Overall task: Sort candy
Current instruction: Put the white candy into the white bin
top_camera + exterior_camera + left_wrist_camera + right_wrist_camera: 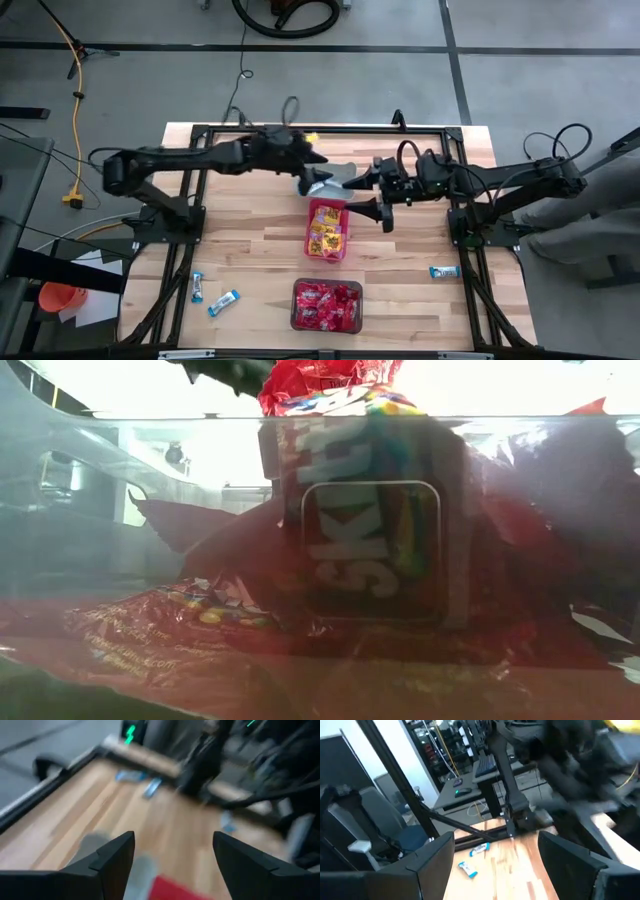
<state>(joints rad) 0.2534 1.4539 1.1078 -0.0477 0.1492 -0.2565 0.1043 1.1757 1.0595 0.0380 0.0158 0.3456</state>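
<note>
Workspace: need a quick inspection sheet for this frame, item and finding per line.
Surface: wooden table in a black frame.
Job's things: yellow candy in the pink bin; red candy in the dark bin; grey bin partly under the arms; loose blue-and-white packets at front left and right edge.
Clutter: nothing seen on the table.
Grippers: left end effector open, over the grey bin; right end effector open, beside the pink bin, empty.
Cables: black looms on both arms; yellow cord on the floor.
Surroundings: grey floor, orange bucket, a person's legs at right.
</note>
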